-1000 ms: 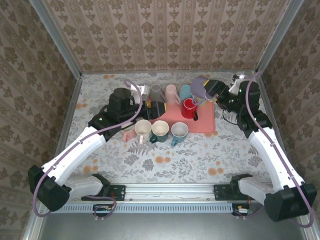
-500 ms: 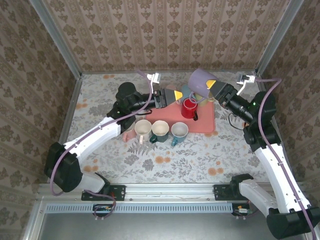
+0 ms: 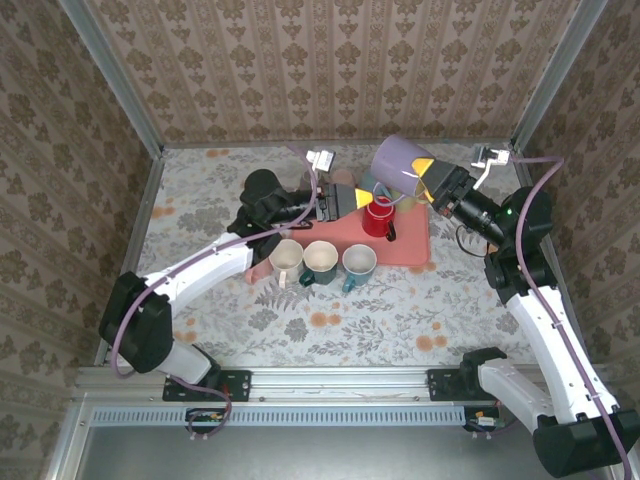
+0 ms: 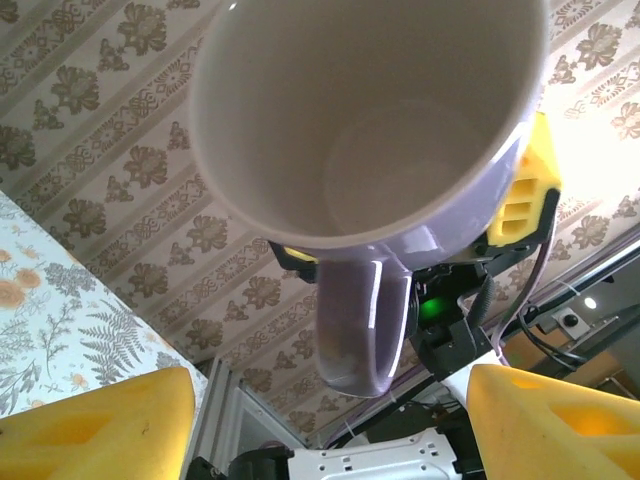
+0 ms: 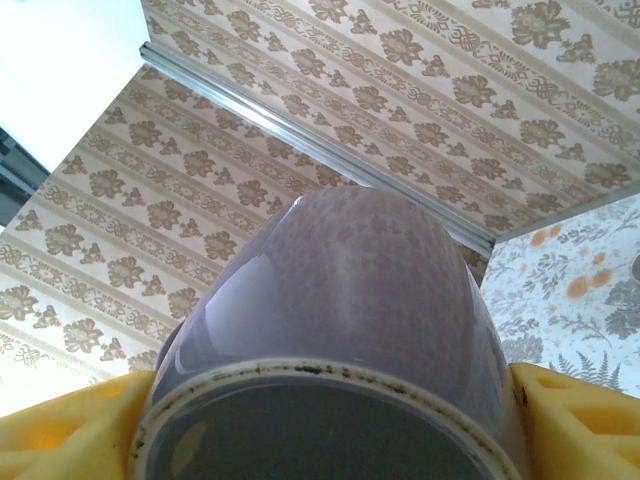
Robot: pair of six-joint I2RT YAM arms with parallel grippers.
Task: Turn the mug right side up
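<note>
Mug (image 3: 396, 160) gripped wide in right pincer (image 3: 427, 177), left pincer (image 3: 356, 192) open nearby

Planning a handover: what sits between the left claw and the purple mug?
Nothing; the left wrist view shows bare air between the left claw and the purple mug.

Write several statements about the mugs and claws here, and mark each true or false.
1. The right claw holds the purple mug above the table. True.
2. The left claw is clamped on the mug's handle. False: its fingers stand open on either side, apart from it.
3. A red mug stands on the pink tray. True.
4. The purple mug is full. False: it is empty inside.
</note>
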